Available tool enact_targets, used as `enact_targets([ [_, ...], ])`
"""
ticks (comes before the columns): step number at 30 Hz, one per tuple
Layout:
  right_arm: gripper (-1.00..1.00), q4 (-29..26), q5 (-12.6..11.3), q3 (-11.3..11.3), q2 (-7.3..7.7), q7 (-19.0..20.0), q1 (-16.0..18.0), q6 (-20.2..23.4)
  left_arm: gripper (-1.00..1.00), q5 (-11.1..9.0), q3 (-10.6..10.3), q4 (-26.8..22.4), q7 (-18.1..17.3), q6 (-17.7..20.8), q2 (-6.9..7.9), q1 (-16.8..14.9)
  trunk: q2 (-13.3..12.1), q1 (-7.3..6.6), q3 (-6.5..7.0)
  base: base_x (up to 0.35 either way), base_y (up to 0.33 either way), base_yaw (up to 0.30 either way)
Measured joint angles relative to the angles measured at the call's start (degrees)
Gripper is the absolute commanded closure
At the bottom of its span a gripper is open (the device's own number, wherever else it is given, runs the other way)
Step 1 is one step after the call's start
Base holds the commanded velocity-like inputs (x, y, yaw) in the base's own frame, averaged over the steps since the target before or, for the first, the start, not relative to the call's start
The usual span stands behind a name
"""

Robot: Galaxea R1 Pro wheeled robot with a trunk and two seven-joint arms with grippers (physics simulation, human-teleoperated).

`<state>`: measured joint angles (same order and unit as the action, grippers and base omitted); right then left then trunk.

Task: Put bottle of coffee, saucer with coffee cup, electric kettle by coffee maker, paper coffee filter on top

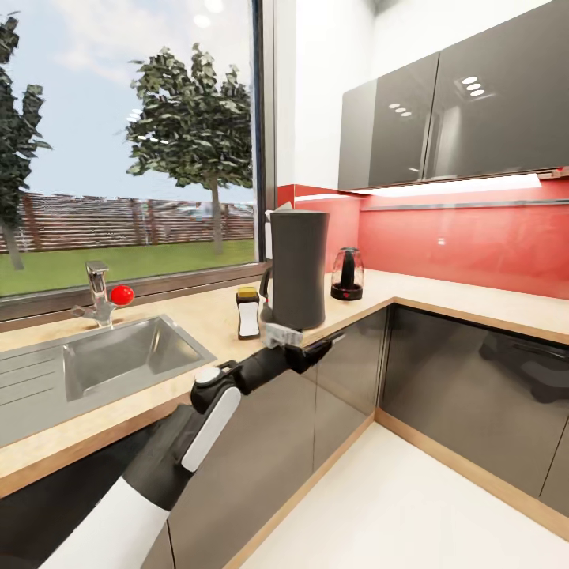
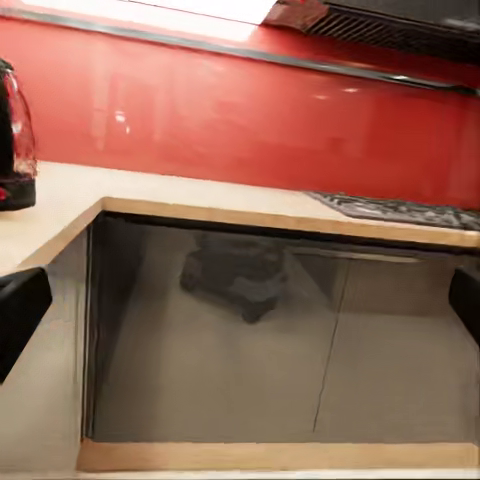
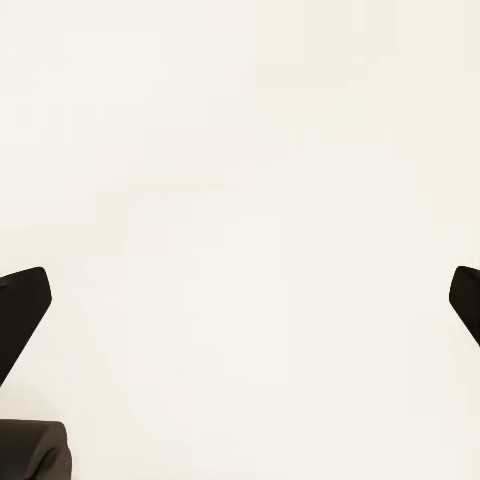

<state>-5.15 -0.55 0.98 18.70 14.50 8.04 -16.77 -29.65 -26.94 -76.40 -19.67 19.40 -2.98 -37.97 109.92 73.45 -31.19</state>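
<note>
While my left gripper [image 1: 316,350] hangs spread and empty off the desk [image 1: 442,294] edge, I see the coffee maker [image 1: 297,269] standing there, the bottle [image 1: 248,312] just beside it, the kettle [image 1: 347,274] in the corner. Sink [image 1: 118,356] holds nothing. Right gripper [image 3: 240,300] is spread too.

We see the coffee maker [image 1: 296,269] beside the bottle of coffee [image 1: 248,313]; the left hand [image 1: 316,352] covers its base, and the electric kettle [image 2: 14,140] is cut by the frame edge
</note>
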Motion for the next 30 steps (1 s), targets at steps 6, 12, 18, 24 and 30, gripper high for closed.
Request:
enact_targets([
  [6,-1.00,0.0,0.0,-0.1,0.00,0.0,0.0,0.0,-1.00,0.1,-4.7,7.0,-14.9,-0.3,0.16,0.1,0.0,0.00,0.00,0.000,0.000,0.000],
  [12,-1.00,0.0,0.0,-0.1,0.00,0.0,0.0,0.0,-1.00,0.2,-9.0,22.9,-26.1,-5.9,0.22,3.1,0.0,0.00,-0.01,0.000,0.000,0.000],
  [18,-1.00,0.0,0.0,-0.1,0.00,0.0,0.0,-0.1,-1.00,0.0,-9.3,39.4,-34.9,-21.0,1.18,8.3,0.0,0.00,-0.01,0.000,0.000,0.000],
  [24,-1.00,0.0,-0.1,-0.1,0.02,0.0,0.0,-0.1,-1.00,-0.1,-9.2,56.8,-42.3,-26.7,1.53,9.4,0.0,0.00,-0.01,0.000,0.000,0.000],
  [30,-1.00,0.0,0.0,-0.1,0.00,0.0,0.0,-0.1,-1.00,-0.1,-8.2,68.8,-43.6,-29.3,1.54,11.3,0.0,0.00,0.00,0.000,0.000,0.000],
])
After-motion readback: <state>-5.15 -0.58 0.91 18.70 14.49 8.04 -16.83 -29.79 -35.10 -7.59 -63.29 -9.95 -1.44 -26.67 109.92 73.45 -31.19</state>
